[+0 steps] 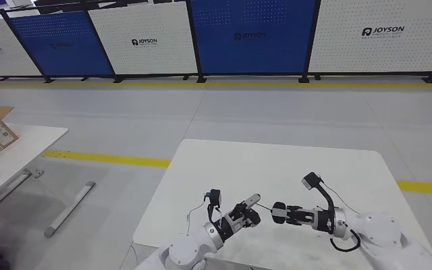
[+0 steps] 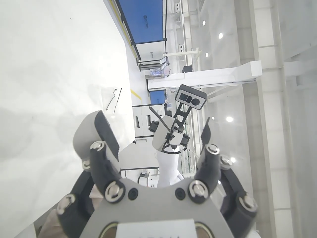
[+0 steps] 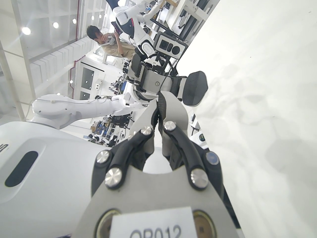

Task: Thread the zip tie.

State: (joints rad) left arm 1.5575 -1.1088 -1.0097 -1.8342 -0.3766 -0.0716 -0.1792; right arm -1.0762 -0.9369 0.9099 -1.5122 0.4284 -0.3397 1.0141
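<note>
White table carries two zip ties, pegboard panels beyond.

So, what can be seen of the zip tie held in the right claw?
The zip tie is a thin, dark, straight strip, plastic by its look. The shut right claw pinches it, and a free end sticks out slantwise toward the open left claw, which does not appear to touch it. It is held in the air above the white table. Its head cannot be made out.
</note>
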